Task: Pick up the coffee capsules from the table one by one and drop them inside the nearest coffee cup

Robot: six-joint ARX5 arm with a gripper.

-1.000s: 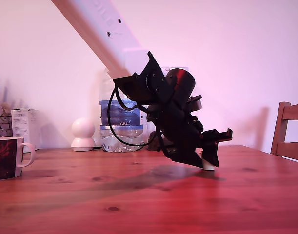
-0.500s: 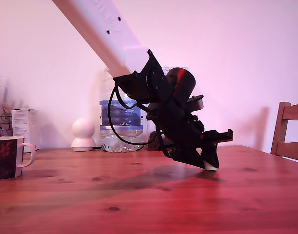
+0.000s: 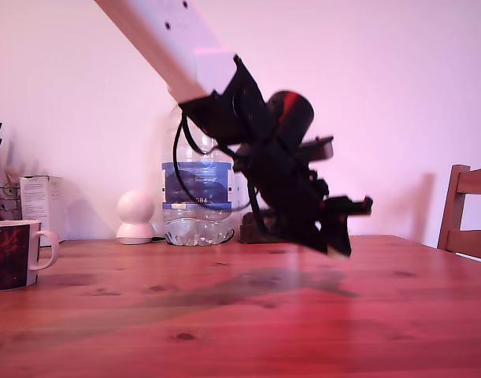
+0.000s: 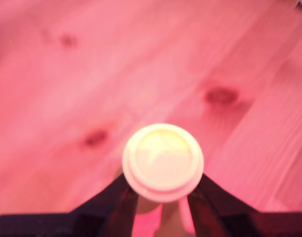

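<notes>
my tool [image 3: 338,240] grips the capsule [image 4: 163,162], now lifted clear of the bench [image 3: 224,315] where it sat a second ago; the cup [image 3: 12,256] waits at the exterior view's lower left.

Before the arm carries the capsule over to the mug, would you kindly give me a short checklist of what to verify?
1. Capsule sits between the fingers of the gripper: ok, the wrist view shows them on both sides of it.
2. Capsule lifted off the table: ok, the gripper tip hangs above the wood.
3. Mug upright: ok, at the exterior view's left edge.
4. Mug opening free: cannot tell, its inside is hidden.
5. Path over the table free: ok; the bottle stands farther back.
</notes>
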